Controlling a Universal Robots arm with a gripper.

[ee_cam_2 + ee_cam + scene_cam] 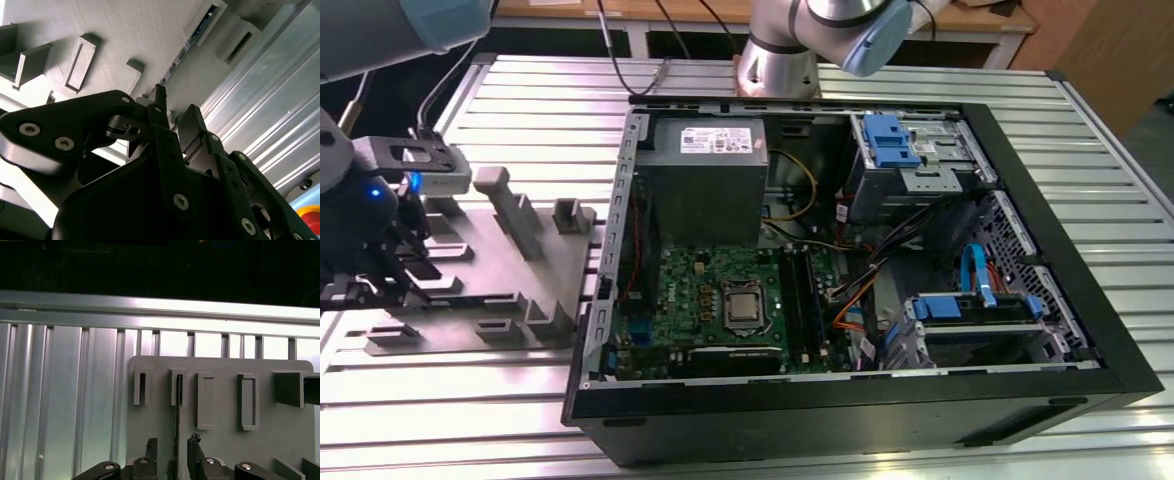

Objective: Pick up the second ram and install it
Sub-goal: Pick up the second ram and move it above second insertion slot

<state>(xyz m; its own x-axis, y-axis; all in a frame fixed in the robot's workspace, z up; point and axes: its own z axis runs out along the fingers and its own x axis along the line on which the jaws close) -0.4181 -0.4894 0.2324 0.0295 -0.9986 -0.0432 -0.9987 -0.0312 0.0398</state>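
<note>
The pick-up is in hand: the ram (177, 410) stands on edge in a slot of the grey plate (225, 440), near the worktop's (65, 390) edge at the exterior view's left; the pincer (172, 442) straddles it, fingers (151, 446) apart, one either side, not clamped; the grasp, I judge, calls for closing squarely on the board's faces, then a straight lift.

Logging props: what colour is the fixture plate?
Plain grey fixture plate, best in the first wrist view.
</note>
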